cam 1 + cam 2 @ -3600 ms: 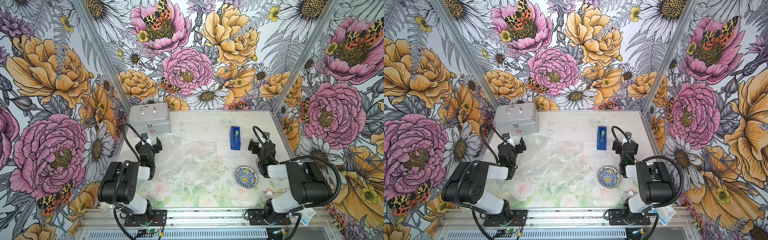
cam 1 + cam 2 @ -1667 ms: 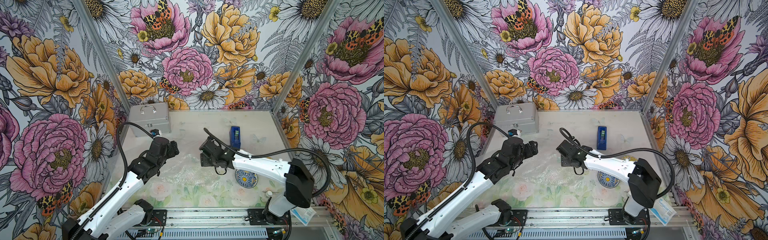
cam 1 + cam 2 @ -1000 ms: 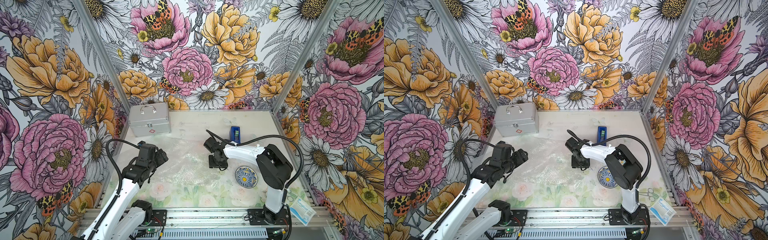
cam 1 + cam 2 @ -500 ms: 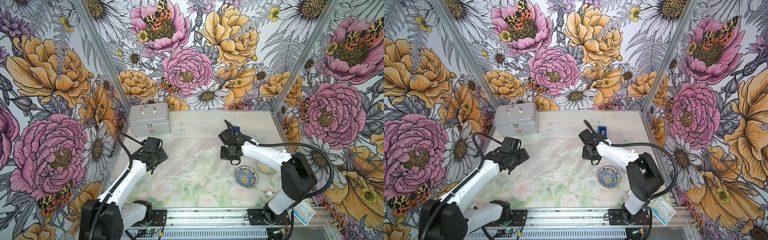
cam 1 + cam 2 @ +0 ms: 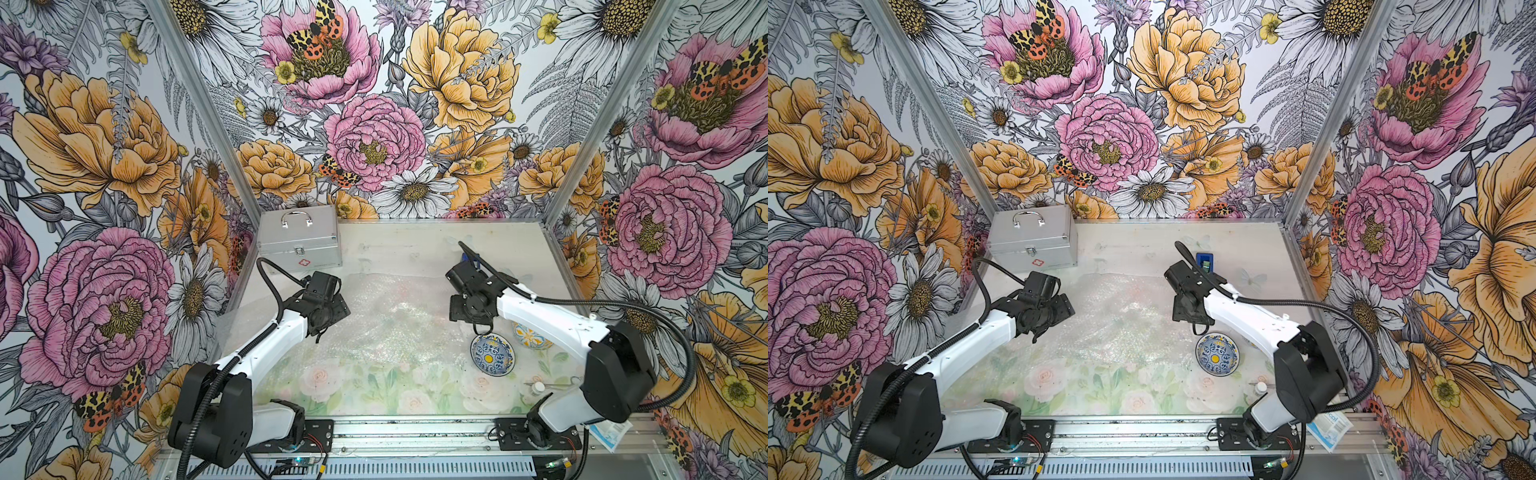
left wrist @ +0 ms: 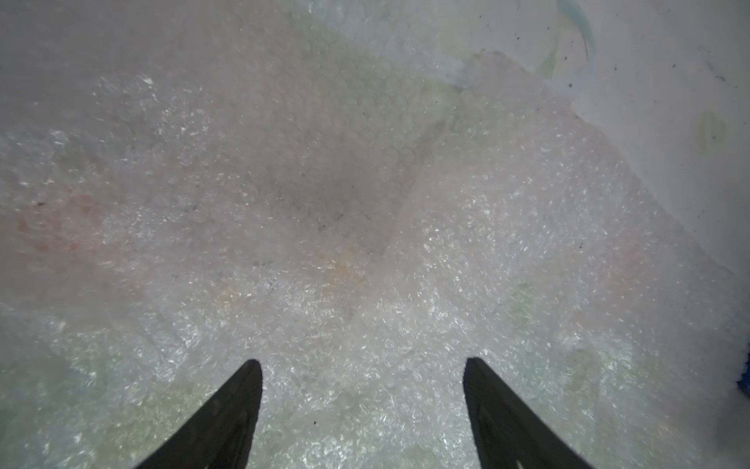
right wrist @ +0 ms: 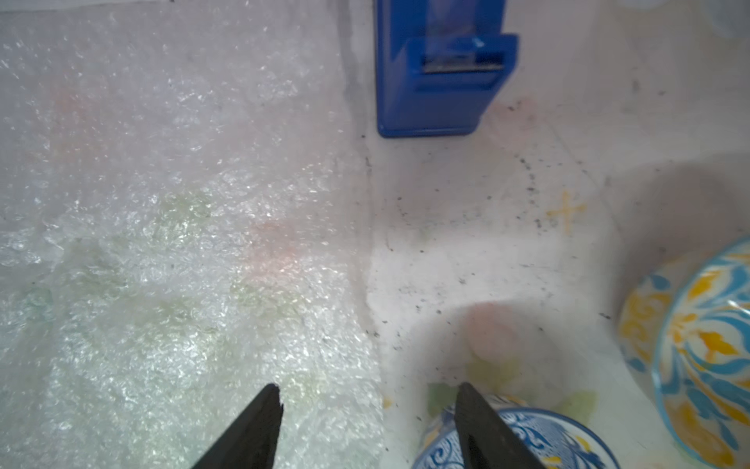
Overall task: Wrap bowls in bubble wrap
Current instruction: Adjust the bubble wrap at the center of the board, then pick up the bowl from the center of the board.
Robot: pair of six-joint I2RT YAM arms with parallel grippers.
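Note:
The bubble wrap [image 5: 395, 320] [image 5: 1121, 320] lies spread flat over the middle of the table. My left gripper [image 5: 330, 309] [image 6: 361, 360] hangs open just above the wrap's left part, with nothing between its fingers. Over the wrap's right edge [image 7: 365, 284] my right gripper [image 5: 471, 309] [image 7: 366, 385] is open and empty, one finger above the wrap and the other by the rim of a blue patterned bowl [image 7: 548, 442]. That bowl [image 5: 492, 355] [image 5: 1217, 356] stands upright on bare table right of the wrap. A second bowl [image 5: 530, 336] [image 7: 698, 349] sits beside it, partly hidden under my right arm.
A silver case [image 5: 299, 243] stands at the back left corner. The blue tape dispenser [image 5: 1204, 259] [image 7: 442, 69] lies just behind my right wrist. A small white bottle [image 5: 538, 387] and scissors lie at the front right. Flowered walls close three sides.
My right gripper moved right with the wrap's edge, stretching the sheet toward the bowls, then opened and let it go. My left gripper shifted over the wrap's left part.

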